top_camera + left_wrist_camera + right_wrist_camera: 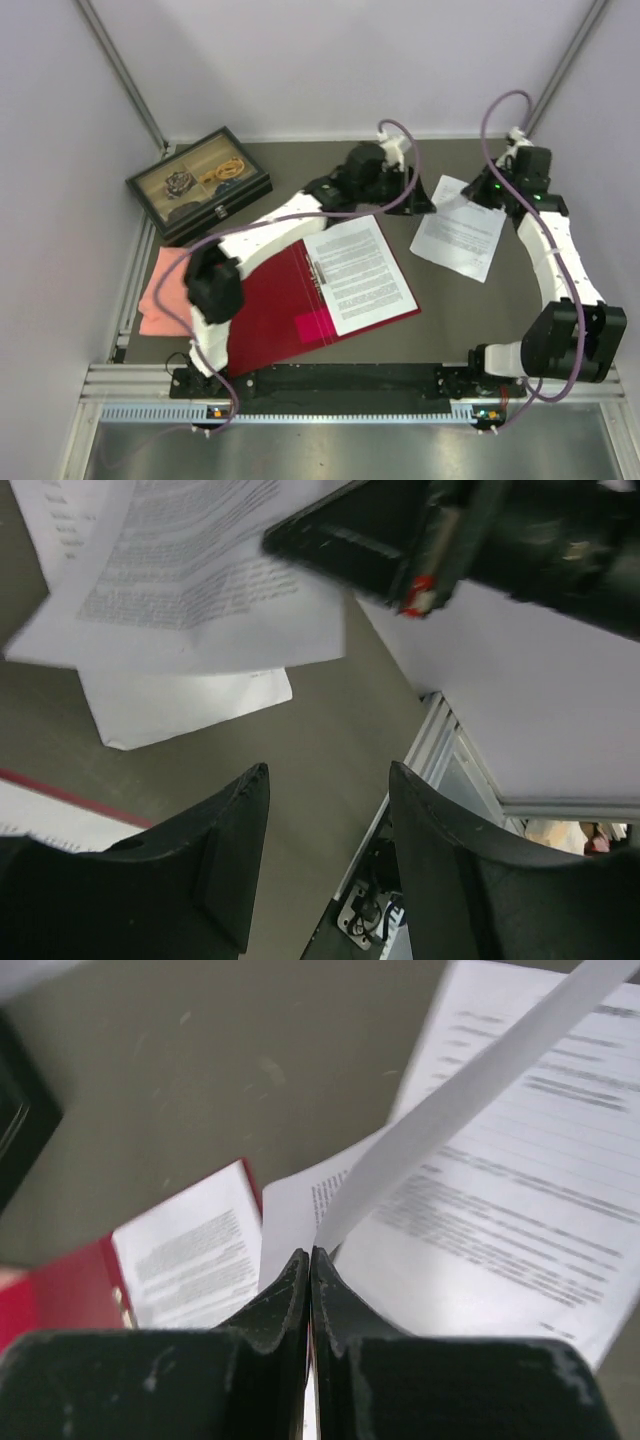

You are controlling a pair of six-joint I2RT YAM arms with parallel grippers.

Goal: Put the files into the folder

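Note:
The red folder [275, 310] lies open in the middle of the table with one printed sheet [358, 272] on its right half. More files [458, 238] lie loose on the table at the right. My right gripper [309, 1252] is shut on the edge of one loose sheet [470, 1080], which rises from the pile. It shows in the top view as the right gripper [480, 190] at the pile's far edge. My left gripper [330, 775] hangs open over bare table with nothing between its fingers. In the top view the left gripper [424, 198] is just left of the loose files.
A black glass-lidded box [198, 183] stands at the back left. A salmon-pink cloth [165, 290] lies left of the folder, partly under it. The aluminium rail [330, 385] carrying both arm bases runs along the near edge. The table's right edge [420, 750] lies close by the right gripper.

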